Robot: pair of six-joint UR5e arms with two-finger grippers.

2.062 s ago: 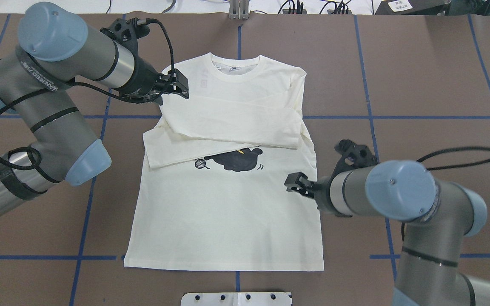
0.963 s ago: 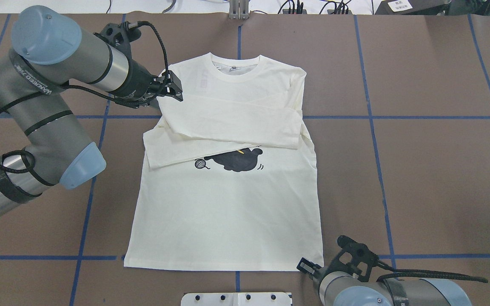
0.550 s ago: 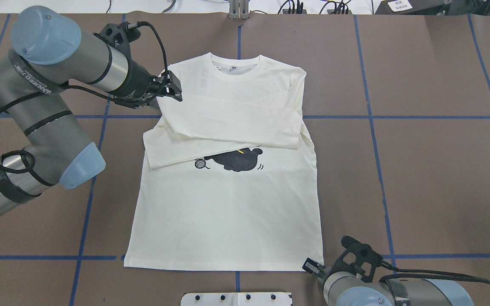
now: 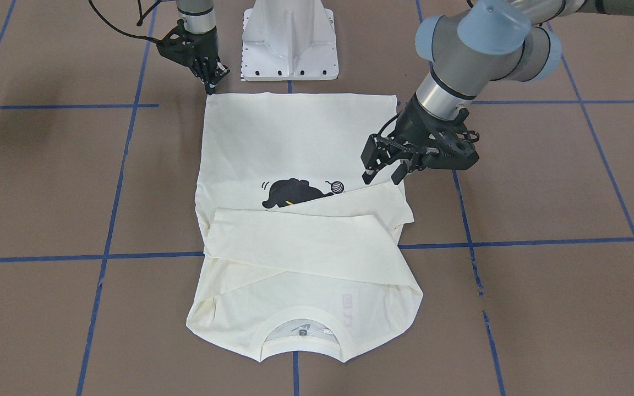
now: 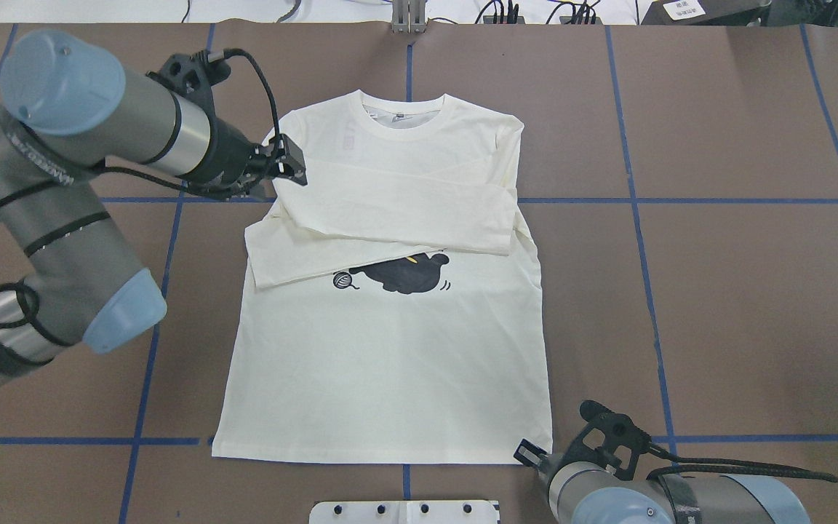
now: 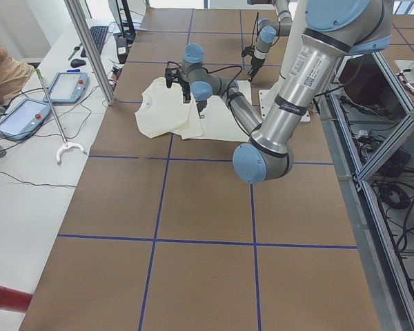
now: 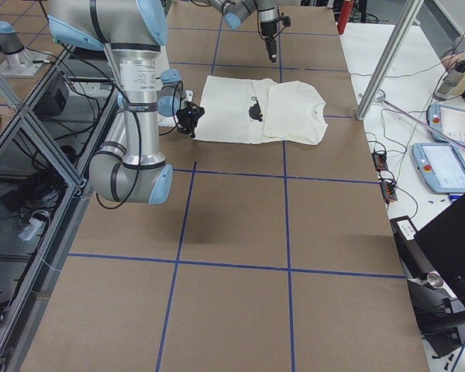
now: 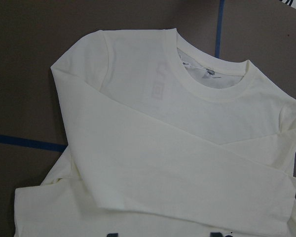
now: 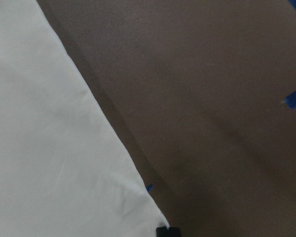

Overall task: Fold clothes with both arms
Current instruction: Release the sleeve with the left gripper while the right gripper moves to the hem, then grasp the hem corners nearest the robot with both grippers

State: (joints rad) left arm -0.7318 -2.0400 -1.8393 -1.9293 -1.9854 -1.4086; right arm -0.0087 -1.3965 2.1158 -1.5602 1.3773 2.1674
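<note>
The cream T-shirt [image 5: 390, 364] lies flat on the brown table, cat print [image 5: 408, 275] up, collar away from the robot. Both sleeves are folded across its chest. My left gripper [image 5: 295, 166] hovers open over the shirt's left shoulder and holds nothing; its spread fingers show in the front-facing view [image 4: 382, 175]. The left wrist view shows that shoulder and the collar [image 8: 212, 84] beside it. My right gripper [image 5: 524, 451] sits low at the hem's right corner [image 4: 207, 95]. In the right wrist view a black fingertip [image 9: 166, 231] touches that corner of the shirt [image 9: 49, 148], and the fingers look closed on it.
The white pedestal base [image 5: 404, 511] stands just behind the hem, close to my right gripper. Blue tape lines [image 5: 644, 291] cross the brown table top. A side table with tablets [image 6: 27, 114] and a metal pole [image 6: 90, 48] stand beyond the far edge.
My right gripper swung from the shirt's right side down to the hem's right corner and has stayed there. My left gripper drew back a little to the left at the shoulder.
</note>
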